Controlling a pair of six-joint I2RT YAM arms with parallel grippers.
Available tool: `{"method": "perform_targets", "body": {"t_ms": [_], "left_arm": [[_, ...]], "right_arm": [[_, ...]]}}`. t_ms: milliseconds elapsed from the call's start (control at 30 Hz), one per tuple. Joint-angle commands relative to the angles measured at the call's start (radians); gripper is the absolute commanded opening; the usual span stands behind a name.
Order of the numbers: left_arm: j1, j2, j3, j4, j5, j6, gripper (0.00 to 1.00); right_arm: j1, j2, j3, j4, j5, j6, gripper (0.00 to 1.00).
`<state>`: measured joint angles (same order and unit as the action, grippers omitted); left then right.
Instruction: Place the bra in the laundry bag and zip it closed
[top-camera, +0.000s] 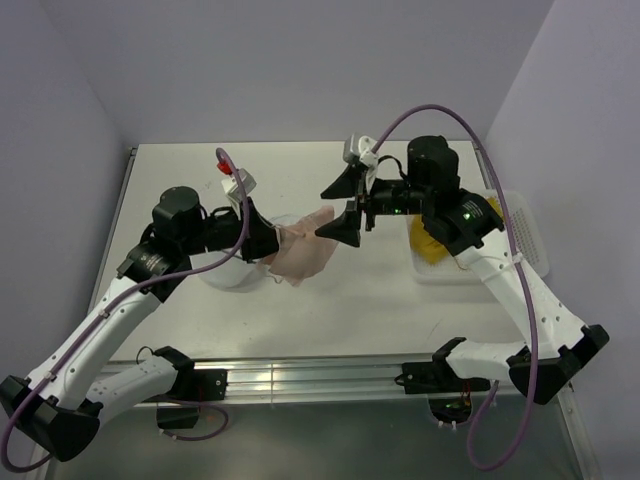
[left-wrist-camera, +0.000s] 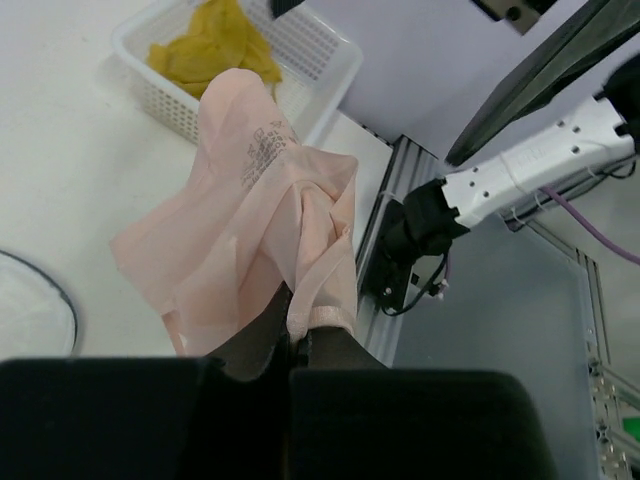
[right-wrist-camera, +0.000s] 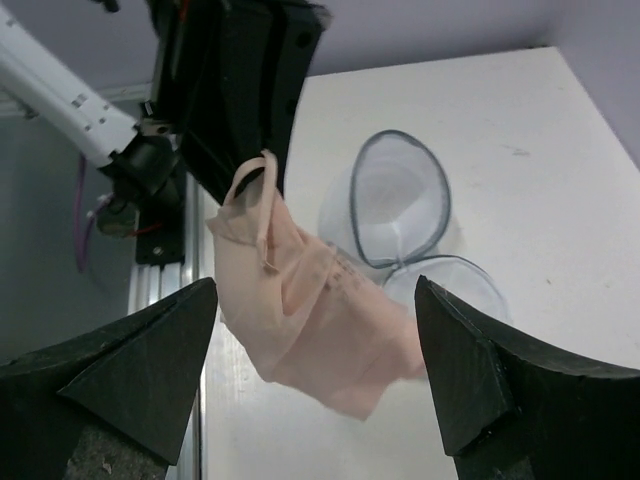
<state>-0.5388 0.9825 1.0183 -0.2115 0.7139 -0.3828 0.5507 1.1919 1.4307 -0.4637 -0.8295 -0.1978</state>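
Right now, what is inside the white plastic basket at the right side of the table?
A crumpled yellow cloth lies in the basket. Anything beneath the cloth is hidden, and from above the right arm covers part of the basket.

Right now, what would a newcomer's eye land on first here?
The pale pink bra hangs above the table, pinched in the left pincer. The right pincer faces it from the right, wide open. After that, the laundry bag lies unzipped on the table under the left arm, and a white basket holding yellow cloth sits at the right edge.
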Motion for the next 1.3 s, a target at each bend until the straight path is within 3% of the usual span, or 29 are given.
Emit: {"method": "perform_targets", "body": {"t_ms": [0, 133, 333, 567, 667, 700, 800, 967, 1067, 1167, 1200, 1267], "left_arm": [[0.002, -0.027, 0.012, -0.003, 0.098, 0.065, 0.00], [0.000, -0.015, 0.029, -0.020, 0.160, 0.081, 0.00], [0.002, -0.011, 0.055, -0.077, 0.193, 0.128, 0.00], [0.002, -0.021, 0.057, -0.083, 0.219, 0.143, 0.00], [0.000, -0.022, 0.059, -0.095, 0.217, 0.153, 0.00], [0.002, -0.025, 0.060, -0.100, 0.214, 0.154, 0.00], [0.002, -0.033, 0.060, -0.106, 0.213, 0.162, 0.00], [0.000, -0.045, 0.062, -0.109, 0.202, 0.168, 0.00], [0.000, -0.050, 0.065, -0.117, 0.187, 0.173, 0.08], [0.002, -0.062, 0.065, -0.135, 0.148, 0.179, 0.38], [0.000, -0.065, 0.065, -0.140, 0.130, 0.179, 0.52], [0.000, -0.088, 0.066, -0.150, 0.025, 0.165, 0.63]], "right_arm": [[0.079, 0.040, 0.069, -0.121, -0.043, -0.118, 0.87], [0.137, 0.069, 0.066, -0.164, 0.030, -0.156, 0.88], [0.175, 0.112, 0.088, -0.248, -0.029, -0.219, 0.93], [0.207, 0.141, 0.036, -0.222, -0.046, -0.189, 0.92], [0.210, 0.124, 0.004, -0.175, -0.069, -0.164, 0.82], [0.210, 0.120, -0.010, -0.156, -0.072, -0.158, 0.73], [0.209, 0.120, -0.027, -0.144, -0.065, -0.135, 0.60], [0.210, 0.132, -0.045, -0.145, -0.062, -0.106, 0.47], [0.210, 0.124, -0.062, -0.130, -0.054, -0.094, 0.29], [0.209, 0.109, -0.081, -0.095, -0.024, -0.065, 0.12], [0.209, 0.107, -0.082, -0.086, -0.019, -0.061, 0.09], [0.209, 0.104, -0.085, -0.082, -0.013, -0.058, 0.03]]}}
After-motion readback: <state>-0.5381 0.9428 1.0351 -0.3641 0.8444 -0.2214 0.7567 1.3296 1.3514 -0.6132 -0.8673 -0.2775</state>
